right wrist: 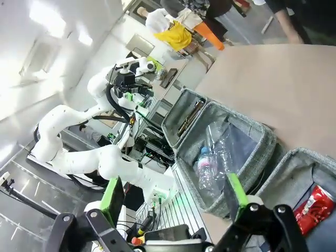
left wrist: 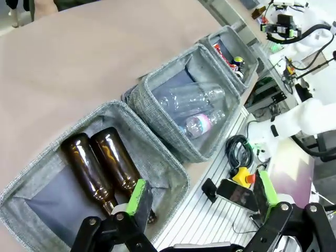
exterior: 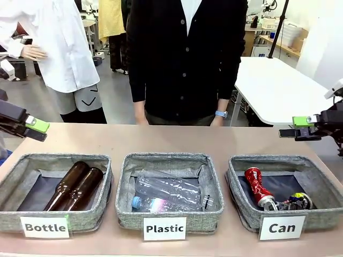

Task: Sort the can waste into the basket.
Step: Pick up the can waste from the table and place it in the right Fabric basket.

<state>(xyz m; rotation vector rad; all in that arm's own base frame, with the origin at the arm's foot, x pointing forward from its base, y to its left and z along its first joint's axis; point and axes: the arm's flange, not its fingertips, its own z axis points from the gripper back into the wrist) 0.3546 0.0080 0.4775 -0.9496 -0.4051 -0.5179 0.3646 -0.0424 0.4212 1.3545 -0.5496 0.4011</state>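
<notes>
Three grey fabric baskets stand in a row along the near edge of the tan worktop point(exterior: 171, 139). The one labelled "Can" point(exterior: 327, 203) sits at the robot's right. Inside it lie both pieces of can waste: the red can point(exterior: 256, 186), crushed and lying at an angle, and the dark can with blue, yellow and green print point(exterior: 298, 201), just beside the red one's near end in the basket's front part. The middle basket, labelled "Plastic" point(exterior: 126, 201), holds clear plastic bottles point(exterior: 169, 194). The basket labelled "Bottle" point(exterior: 13, 193) holds two brown glass bottles point(exterior: 75, 184) lying side by side.

The left end effector point(exterior: 33, 127) hovers above the worktop's left edge, its green-padded fingers spread wide and empty. The right end effector point(exterior: 300, 127) hangs above the right edge, also wide and holding nothing. A person in a dark cardigan point(exterior: 182, 59) stands at the far side, arms down.
</notes>
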